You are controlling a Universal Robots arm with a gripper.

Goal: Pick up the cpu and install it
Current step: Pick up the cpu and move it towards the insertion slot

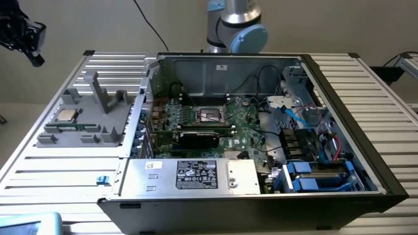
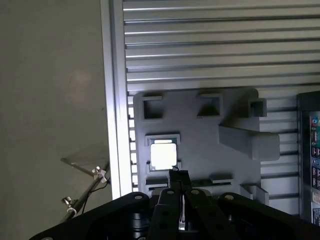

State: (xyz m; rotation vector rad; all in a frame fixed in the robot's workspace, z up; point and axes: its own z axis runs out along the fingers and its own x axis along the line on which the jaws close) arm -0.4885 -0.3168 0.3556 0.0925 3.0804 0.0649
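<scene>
The cpu [image 2: 163, 154] lies unpicked in the grey holder [image 2: 200, 150]. The gripper [image 2: 179, 175] hangs clear of the holder, fingers closed and empty.

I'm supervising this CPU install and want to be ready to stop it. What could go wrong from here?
1. The end effector is shut while facing the cpu; approaching like that may press on the chip instead of straddling it.
2. The cpu sits recessed in the grey holder, so the end effector might catch its walls.
</scene>
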